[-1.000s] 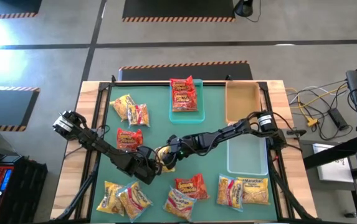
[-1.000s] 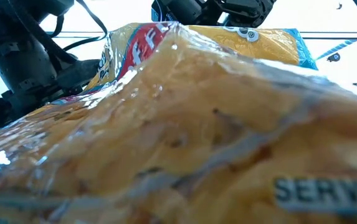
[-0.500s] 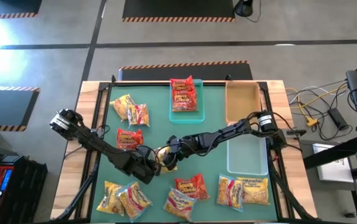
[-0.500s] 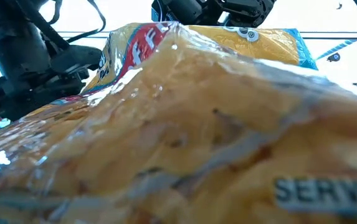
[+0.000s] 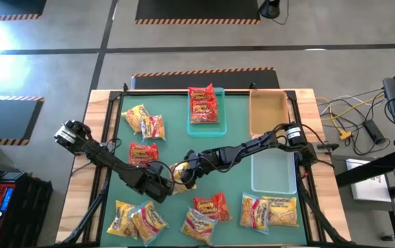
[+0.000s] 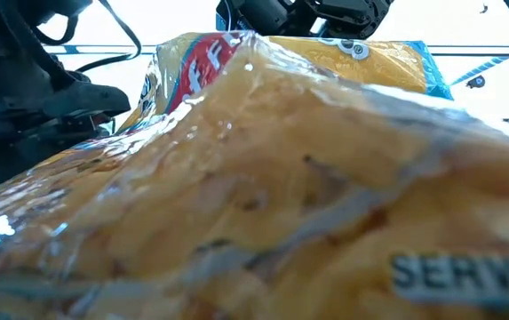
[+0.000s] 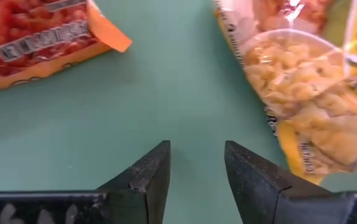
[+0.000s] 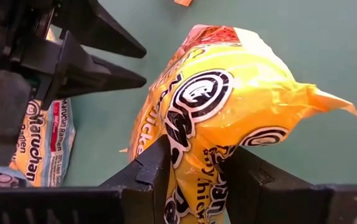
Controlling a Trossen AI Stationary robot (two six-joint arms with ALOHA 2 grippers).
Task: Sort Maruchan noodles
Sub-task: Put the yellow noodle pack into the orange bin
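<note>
1. Packets along the near edge of the desk (image 5: pixel 100 103): yellow ones at the near left (image 5: pixel 138 219), a red-and-white pair near the middle (image 5: pixel 207 210), and a yellow-white pair at the near right (image 5: pixel 269 210). All lie loose on the green mat (image 5: pixel 235 124). One yellow packet (image 6: pixel 281 204) sits so close to the low camera that it fills that view.

2. Centre of the mat: the right gripper (image 5: pixel 183 171) has its fingers clenched on a yellow packet (image 8: pixel 209 118). The plastic is crinkled and puffed, with a round black logo and one sealed end flaring out sideways.

3. Just beside it, the left gripper (image 5: pixel 161 184) has its fingers parted and released, with only bare mat between them in the left wrist view. A yellow packet (image 7: pixel 309 118) and a red one (image 7: pixel 35 37) lie ahead of it.

4. Risk: the two grippers stand very close together. Any move by either arm could knock the held packet or bring the arms into contact.

5. Risk: the grip falls on slick, air-filled film, not the noodle block. The packet could slide out or swing during transport.

6. Farther back: a red packet (image 5: pixel 142 153) and a yellow pair (image 5: pixel 144 120) at the left.

7. Far edge: red packets (image 5: pixel 203 105) lie in the teal tray (image 5: pixel 204 129). The tan tray (image 5: pixel 267 114) and the clear tray (image 5: pixel 274 172) hold nothing visible.
</note>
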